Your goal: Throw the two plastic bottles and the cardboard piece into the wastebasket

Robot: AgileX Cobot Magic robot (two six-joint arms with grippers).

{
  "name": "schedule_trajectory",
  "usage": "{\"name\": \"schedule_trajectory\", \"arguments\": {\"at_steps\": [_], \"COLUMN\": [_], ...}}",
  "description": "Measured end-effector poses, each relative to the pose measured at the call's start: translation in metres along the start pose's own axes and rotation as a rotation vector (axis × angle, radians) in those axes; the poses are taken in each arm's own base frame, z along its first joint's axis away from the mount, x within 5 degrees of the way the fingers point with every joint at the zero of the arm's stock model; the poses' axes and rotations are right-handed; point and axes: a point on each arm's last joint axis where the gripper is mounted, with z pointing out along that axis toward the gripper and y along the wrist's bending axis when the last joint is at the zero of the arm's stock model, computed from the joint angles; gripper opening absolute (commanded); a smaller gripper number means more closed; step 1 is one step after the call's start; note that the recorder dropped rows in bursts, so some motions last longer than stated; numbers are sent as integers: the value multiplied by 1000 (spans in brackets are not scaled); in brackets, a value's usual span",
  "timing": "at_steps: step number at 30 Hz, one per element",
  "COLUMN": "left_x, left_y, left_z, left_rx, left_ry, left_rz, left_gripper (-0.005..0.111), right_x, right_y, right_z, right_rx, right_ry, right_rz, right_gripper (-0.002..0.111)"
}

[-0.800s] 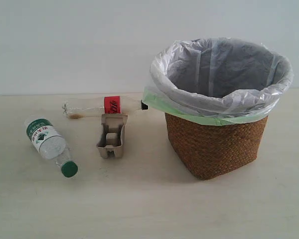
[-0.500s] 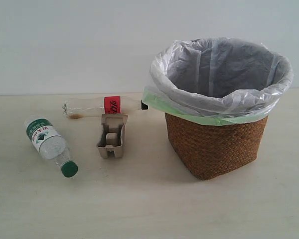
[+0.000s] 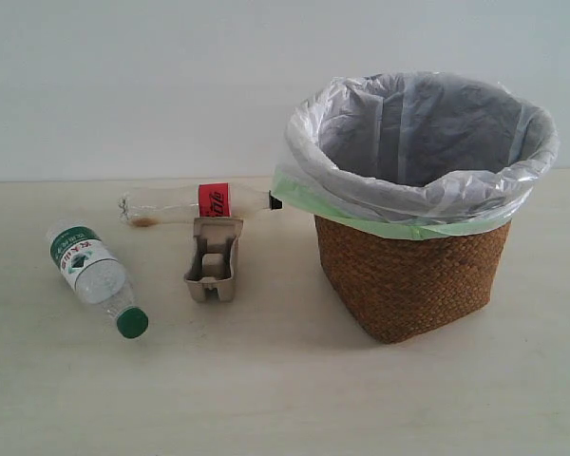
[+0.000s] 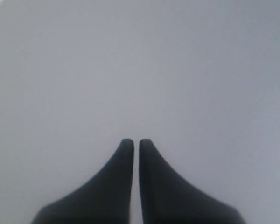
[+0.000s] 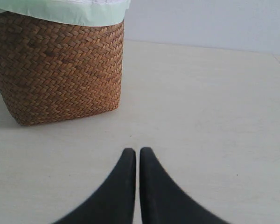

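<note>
The left pincer [image 4: 136, 142] and the right pincer [image 5: 138, 151] were each pressed together, holding nothing. The wastebasket [image 3: 413, 275] stood upright toward the right edge of the bench [image 3: 266, 389]. The slim bottle [image 3: 198, 202] lay by the far edge, cap toward the wastebasket, with the cardboard piece [image 3: 214, 258] just beside it; the stubby bottle [image 3: 95, 277] lay nearest the left edge

a pale beige tabletop [image 3: 266, 399] is stretching across the lower part of the exterior view, meeting a plain grey-white wall [image 3: 133, 85] behind it. soft, even light is falling on both.
</note>
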Motion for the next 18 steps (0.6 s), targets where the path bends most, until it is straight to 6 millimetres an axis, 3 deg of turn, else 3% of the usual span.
{"name": "schedule_trajectory", "arguments": {"at_steps": [5,11,14,18], "left_x": [-18,-39,-48,-50], "left_y": [-13,-30,-39,-45], "left_z": [13,48,74,116], "left_rx": [6,-25,-39,-86], "left_ry": [12,79,132,253], "left_rz": [-46,-47,-1,61], "left_gripper": [4,6,25,74], "right_x": [0,0,0,0], "right_y": [0,0,0,0], "right_z": [0,0,0,0], "right_rx": [0,0,0,0], "right_ry": [0,0,0,0], "right_rz": [0,0,0,0], "right_gripper": [0,0,0,0]}}
